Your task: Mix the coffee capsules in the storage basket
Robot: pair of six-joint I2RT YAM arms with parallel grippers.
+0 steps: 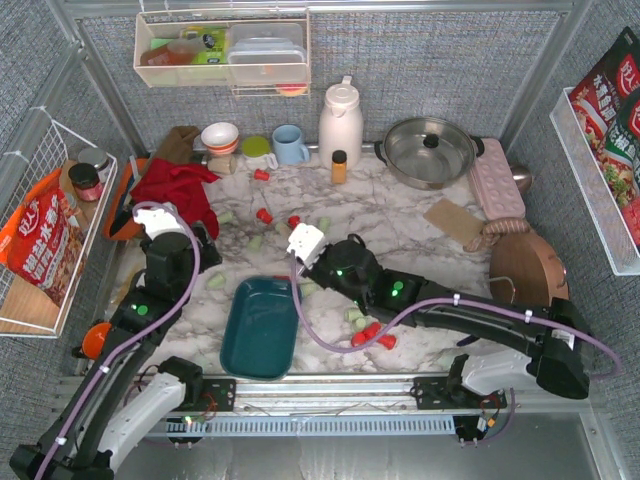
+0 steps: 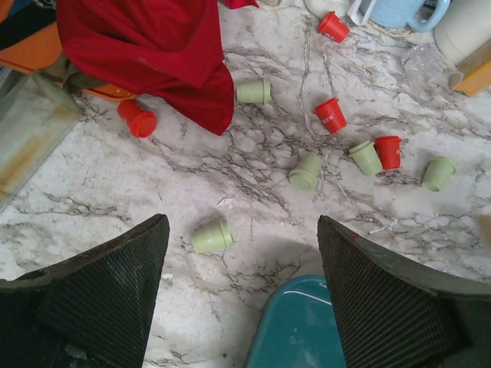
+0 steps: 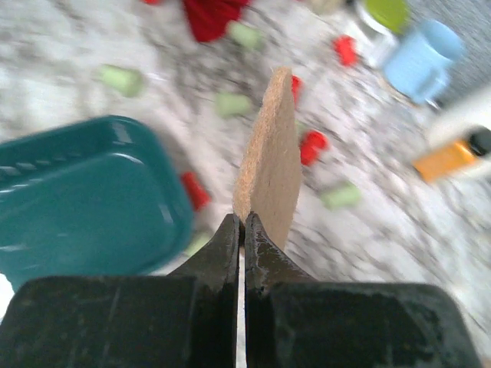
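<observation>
Overall: coffee capsules [image 1: 264, 215], red and pale green, lie scattered on the marble table [image 1: 395, 215]; the storage basket [image 1: 258, 330] sits near the front edge, between the two arms.
Left fingers [image 2: 100, 291]: spread wide, gripping nothing, hanging over the table.
Basket vs left fingers: its teal rim shows low in the left wrist view, between the two fingers, cut off by the bottom edge.
Nearest capsule: a green capsule [image 2: 212, 236] on its side just beyond the gap, closer to the finger on that view's left, apart from both.
Right fingers [image 3: 215, 261]: closed tight on the lower end of a thin brown card [image 3: 268, 153], which stands up from the tips.
Basket vs right fingers: left of them in the right wrist view, near; its far side runs out of view.
Red cloth [image 2: 153, 54]: cut off at the top; a red capsule [image 2: 138, 120] lies at its edge.
Hard to make out: the right wrist view is blurred, so capsules there are only soft red and green patches, and the card hides the table behind it. From above, I cannot make out the card.
</observation>
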